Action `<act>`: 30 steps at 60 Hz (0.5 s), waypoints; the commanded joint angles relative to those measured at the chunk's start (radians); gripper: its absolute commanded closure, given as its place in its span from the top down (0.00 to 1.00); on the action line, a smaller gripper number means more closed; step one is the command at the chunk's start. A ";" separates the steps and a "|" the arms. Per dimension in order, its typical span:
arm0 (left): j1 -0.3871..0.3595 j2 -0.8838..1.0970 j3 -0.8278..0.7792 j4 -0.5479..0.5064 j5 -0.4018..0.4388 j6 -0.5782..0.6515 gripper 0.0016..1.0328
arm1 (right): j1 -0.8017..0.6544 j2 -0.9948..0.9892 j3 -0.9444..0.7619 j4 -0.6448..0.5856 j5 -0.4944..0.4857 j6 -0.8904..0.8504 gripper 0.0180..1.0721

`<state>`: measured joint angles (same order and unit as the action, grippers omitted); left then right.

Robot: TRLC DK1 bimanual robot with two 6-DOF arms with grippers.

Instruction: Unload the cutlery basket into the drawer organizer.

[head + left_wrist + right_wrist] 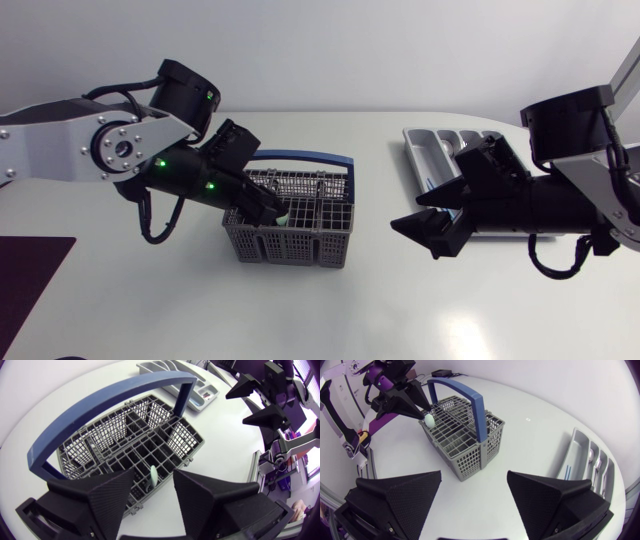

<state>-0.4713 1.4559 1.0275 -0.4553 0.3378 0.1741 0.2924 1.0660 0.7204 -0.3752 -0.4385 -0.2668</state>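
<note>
A grey wire cutlery basket [290,245] with a blue arched handle [300,156] stands mid-table. My left gripper [275,212] hovers just above its front compartments. In the left wrist view a pale green utensil handle [153,475] stands upright in a cell between the open fingers, touching neither. My right gripper [415,238] hovers open and empty to the right of the basket. Behind it lies the grey drawer organizer [435,150]. The right wrist view shows the basket [470,457], the left gripper [425,414] over it, and cutlery in the organizer [575,455].
A dark mat [30,275] lies at the table's front left corner. Bare white tabletop spreads in front of the basket and between the basket and the organizer.
</note>
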 commanded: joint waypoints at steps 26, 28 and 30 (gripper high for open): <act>-0.016 0.073 0.059 -0.017 -0.034 -0.053 0.23 | -0.032 -0.029 -0.038 -0.024 -0.023 -0.038 0.90; -0.016 0.075 0.059 -0.020 -0.036 -0.053 0.22 | -0.033 -0.029 -0.038 -0.024 -0.025 -0.038 0.90; -0.016 0.078 0.060 -0.022 -0.036 -0.054 0.22 | -0.033 -0.029 -0.038 -0.024 -0.025 -0.038 0.90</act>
<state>-0.4858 1.5082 1.0538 -0.4648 0.3073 0.1516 0.2661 1.0462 0.7048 -0.3908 -0.4519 -0.2886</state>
